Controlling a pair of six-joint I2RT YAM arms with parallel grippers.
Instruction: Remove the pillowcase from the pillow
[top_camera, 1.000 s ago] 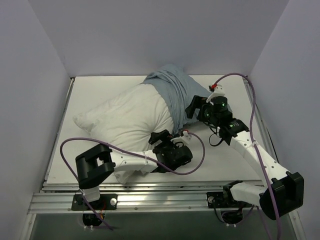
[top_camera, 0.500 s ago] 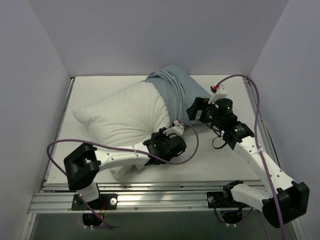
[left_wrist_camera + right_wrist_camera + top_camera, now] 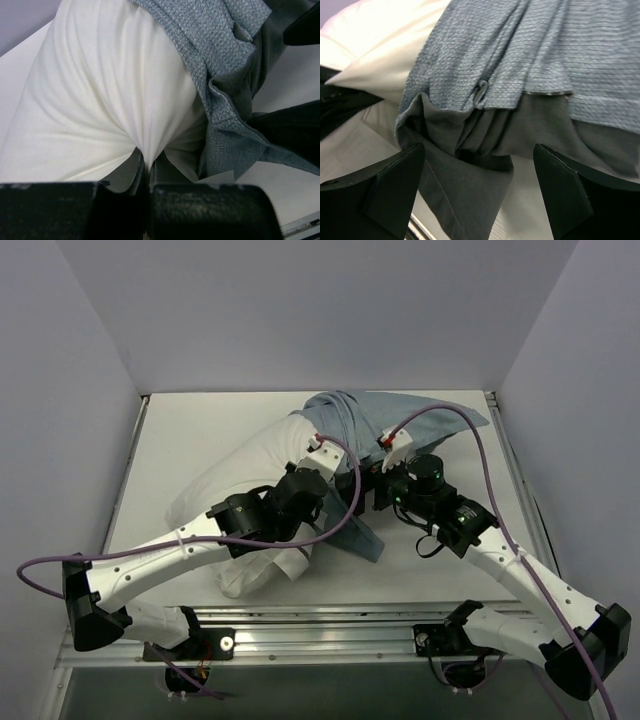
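The white pillow [image 3: 245, 465] lies left of centre on the table. The pillowcase [image 3: 410, 412] covers its far right end, light blue side up, and a dark grey flap [image 3: 362, 536] hangs toward the front. My left gripper [image 3: 322, 478] is over the pillow beside the case's edge. In the left wrist view it [image 3: 145, 167] is shut on a pinch of the pillow [image 3: 95, 95], with the pillowcase [image 3: 225, 55] just to the right. My right gripper [image 3: 479, 192] hovers open above the bunched dark grey side of the pillowcase [image 3: 470, 200], holding nothing.
The white table [image 3: 170, 430] is closed in by pale walls at the back and on both sides. Purple cables [image 3: 470, 425] loop over the right arm and the pillowcase. A metal rail [image 3: 330, 625] runs along the near edge.
My left gripper closed on the pillow and moved back and up over it. The pillowcase has spread toward the back right corner. My right gripper shifted left and stayed open.
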